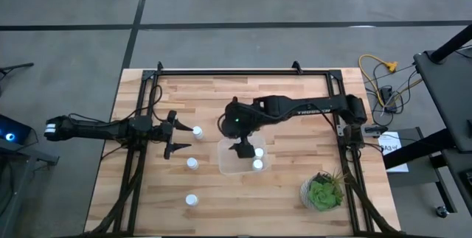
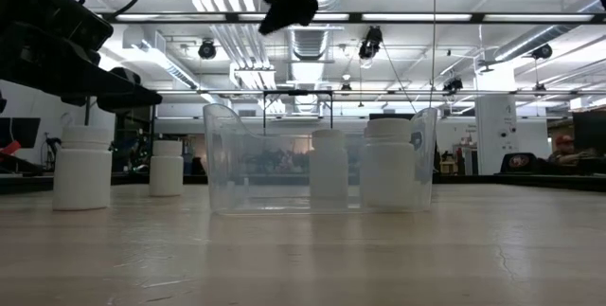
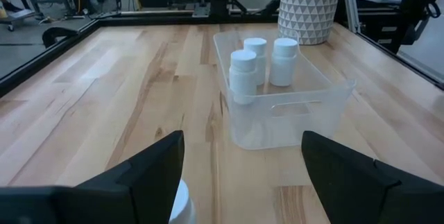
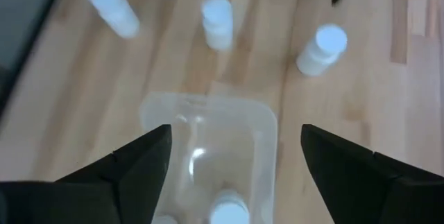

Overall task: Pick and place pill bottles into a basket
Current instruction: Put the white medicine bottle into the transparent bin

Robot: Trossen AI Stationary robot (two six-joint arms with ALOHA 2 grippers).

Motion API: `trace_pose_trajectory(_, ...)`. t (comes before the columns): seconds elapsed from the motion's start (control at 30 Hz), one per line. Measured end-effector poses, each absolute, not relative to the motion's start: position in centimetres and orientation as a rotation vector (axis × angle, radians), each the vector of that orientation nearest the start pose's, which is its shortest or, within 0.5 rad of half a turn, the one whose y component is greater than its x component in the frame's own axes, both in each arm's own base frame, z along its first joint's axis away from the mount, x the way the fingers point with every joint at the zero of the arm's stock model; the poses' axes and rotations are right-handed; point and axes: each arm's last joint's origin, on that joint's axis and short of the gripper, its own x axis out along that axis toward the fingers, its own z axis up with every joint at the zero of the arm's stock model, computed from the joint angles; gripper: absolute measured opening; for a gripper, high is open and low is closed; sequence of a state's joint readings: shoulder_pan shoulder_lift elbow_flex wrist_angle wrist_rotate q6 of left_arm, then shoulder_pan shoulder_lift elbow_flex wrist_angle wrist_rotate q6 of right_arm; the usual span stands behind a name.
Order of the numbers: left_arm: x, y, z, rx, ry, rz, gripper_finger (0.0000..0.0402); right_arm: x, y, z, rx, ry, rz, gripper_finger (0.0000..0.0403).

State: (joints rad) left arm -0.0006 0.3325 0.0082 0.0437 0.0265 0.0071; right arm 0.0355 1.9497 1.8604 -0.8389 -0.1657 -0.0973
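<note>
Left end effector: the left end effector (image 1: 179, 133) sits low over the tabletop (image 1: 295, 194), to the left of the basket; its fingers (image 3: 149, 175) are spread wide and hold nothing.
Nearest bottle: one pill bottle (image 1: 198, 131) stands just at the tips of the left fingers, and its cap shows between them in the left wrist view.
Right end effector: the right end effector (image 1: 242, 147) hangs above the basket, fingers (image 4: 142, 161) spread apart, nothing between them.
Basket: the clear plastic basket (image 1: 225, 166) stands near the middle of the tabletop, with three bottles (image 3: 262, 61) upright inside, as the left wrist view shows.
Loose bottles: two more (image 1: 192, 163) and (image 1: 191, 200) stand on the wood, left of the basket and nearer than the first.
Look of the bottles: small white cylinders with round white caps, smooth, all upright.
Risk: I judge that a finger may push the nearest bottle over if the approach is off centre, because the bottle is light and narrow; it would then roll away.
Second risk: both arms are close to the basket, so they could touch each other or shift it.
Plant: a green potted plant (image 1: 322, 191) stands to the right, well apart.
</note>
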Motion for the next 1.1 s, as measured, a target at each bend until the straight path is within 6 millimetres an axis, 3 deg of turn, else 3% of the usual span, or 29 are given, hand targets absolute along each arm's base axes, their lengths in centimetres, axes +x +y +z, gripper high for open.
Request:
trace_pose_trajectory(0.53, 11.5, -0.1, 14.2, 0.003, 0.279, -0.028, 0.0274, 36.5, 2.1, 36.8, 0.094, 0.663, 0.291, 0.0265)
trace_pose_trajectory(0.8, 11.5, -0.1, 14.2, 0.003, 0.28, -0.028, 0.0274, 30.5, 2.0, 36.2, 0.231, 0.518, 0.248, 0.0251)
trace_pose_trajectory(0.97, 11.5, -0.1, 14.2, 0.003, 0.281, -0.028, 0.0274, 26.3, 1.4, 35.1, 0.357, 0.457, 0.071, 0.0249)
trace_pose_trajectory(1.1, 11.5, -0.1, 14.2, 0.003, 0.281, -0.028, 0.0274, 23.6, 1.2, 34.1, 0.36, 0.451, 0.042, 0.0254)
